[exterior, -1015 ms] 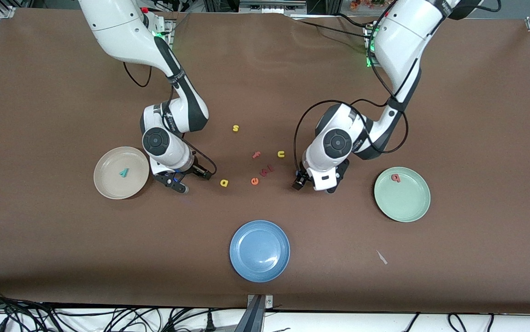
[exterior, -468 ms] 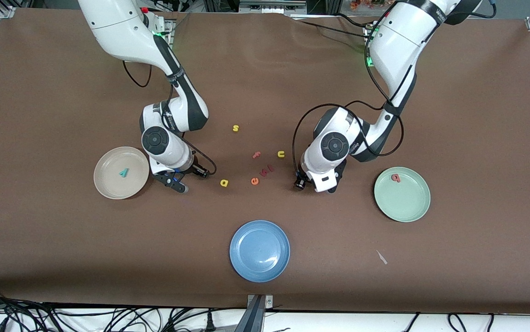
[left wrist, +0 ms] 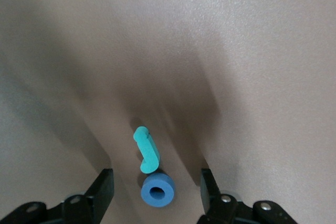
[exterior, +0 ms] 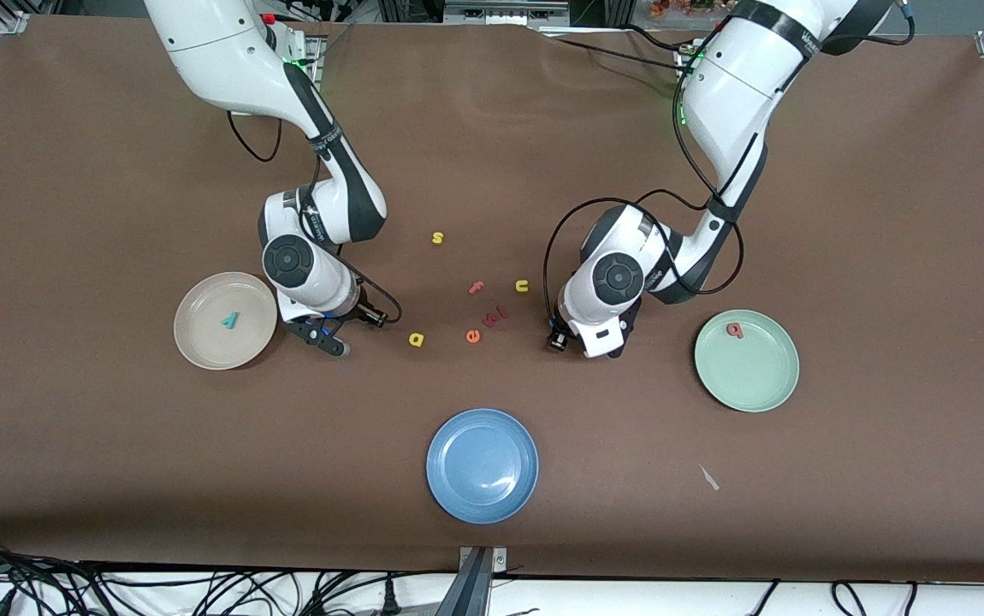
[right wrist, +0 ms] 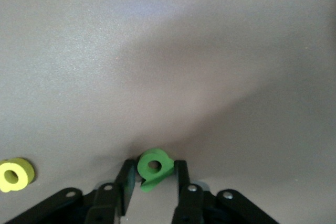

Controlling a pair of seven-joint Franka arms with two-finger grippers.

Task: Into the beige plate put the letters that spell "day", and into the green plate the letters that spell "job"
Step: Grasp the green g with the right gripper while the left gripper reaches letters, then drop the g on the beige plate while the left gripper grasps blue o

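Observation:
In the right wrist view, a green d sits on the table between the fingers of my right gripper, which is closing on it. A yellow a lies beside it. My right gripper is low between the beige plate and the yellow a. A teal y lies in the beige plate. My left gripper is open, its fingers astride a blue o that touches a teal j. My left gripper is low, beside the green plate, which holds a salmon b.
Loose letters lie mid-table: a yellow s, a pink f, a yellow u, an orange e and a small red piece. A blue plate sits nearer the front camera. A scrap lies near it.
The right gripper's fingers have closed in around the green d. The left hand has shifted slightly toward the loose letters, and its fingers have narrowed a little.

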